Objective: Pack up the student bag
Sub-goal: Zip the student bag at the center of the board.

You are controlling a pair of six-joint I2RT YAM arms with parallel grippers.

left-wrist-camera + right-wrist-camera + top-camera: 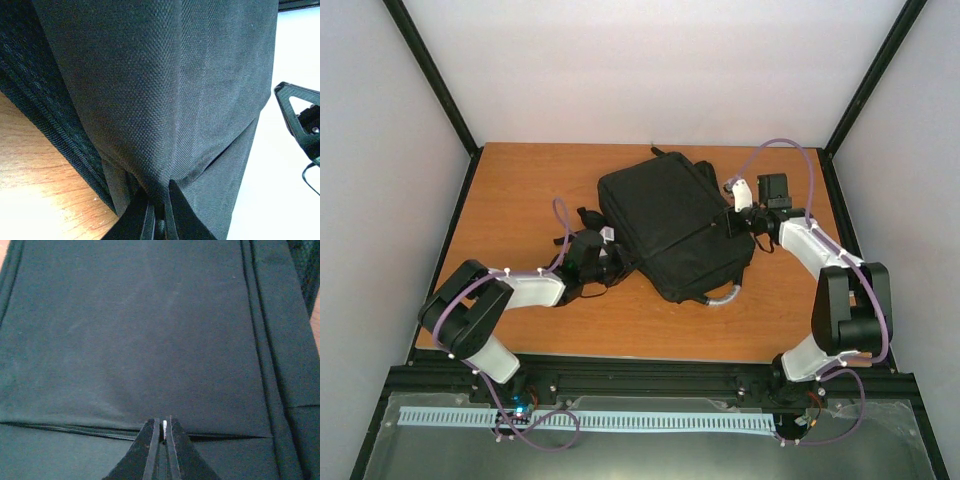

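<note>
Top external: student bag (pixel 670 225) lies flat mid-table (pixel 520 180), long axis diagonal far-left to near-right, grey loop handle (pixel 725 295) at the near end. Left wrist only: left gripper (pixel 159 200) pinched tight on gathered bag fabric. Right wrist only: right gripper (pixel 164 424) closed on a pale sliver (pixel 164 427) at the zip seam (pixel 75 427).

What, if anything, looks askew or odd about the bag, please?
Nothing looks spilled or damaged. The large black fabric backpack lies diagonally on the wooden table, and its cloth is gathered into a pucker where the left gripper pinches it. The right gripper is shut at a zip seam.
</note>
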